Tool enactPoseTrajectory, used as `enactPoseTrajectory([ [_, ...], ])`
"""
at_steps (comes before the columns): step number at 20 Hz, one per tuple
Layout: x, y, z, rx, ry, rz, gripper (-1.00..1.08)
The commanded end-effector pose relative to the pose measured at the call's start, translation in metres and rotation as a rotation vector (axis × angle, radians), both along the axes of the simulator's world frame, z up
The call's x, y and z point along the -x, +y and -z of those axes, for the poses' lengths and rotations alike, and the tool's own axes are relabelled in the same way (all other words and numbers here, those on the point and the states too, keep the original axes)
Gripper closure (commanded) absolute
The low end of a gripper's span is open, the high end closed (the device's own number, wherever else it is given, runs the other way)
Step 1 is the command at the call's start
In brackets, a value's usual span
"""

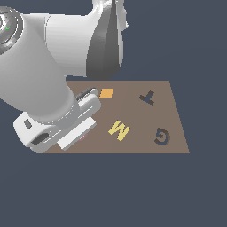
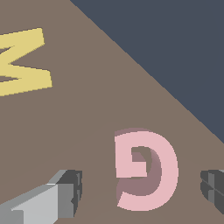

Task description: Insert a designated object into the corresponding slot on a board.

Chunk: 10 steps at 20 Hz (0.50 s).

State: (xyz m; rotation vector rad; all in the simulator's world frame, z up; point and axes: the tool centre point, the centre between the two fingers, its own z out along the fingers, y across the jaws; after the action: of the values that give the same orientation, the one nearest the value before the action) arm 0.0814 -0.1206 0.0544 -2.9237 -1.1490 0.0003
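Gripper (image 2: 140,192) open, fingers straddling the pink G block (image 2: 146,168) lying flat on the board (image 2: 87,131) near the yellow M (image 2: 24,61); risk: block sits off-centre, so closing could shove or twist it before the G slot (image 1: 162,136).
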Motion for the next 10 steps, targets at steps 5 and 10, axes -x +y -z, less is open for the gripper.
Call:
enactPoseTrajectory([
  [5, -0.0059, -0.0021, 0.0044, 0.000, 0.000, -0.033, -0.92],
  [10, -0.0054, -0.0020, 0.0079, 0.000, 0.000, -0.031, -0.92],
])
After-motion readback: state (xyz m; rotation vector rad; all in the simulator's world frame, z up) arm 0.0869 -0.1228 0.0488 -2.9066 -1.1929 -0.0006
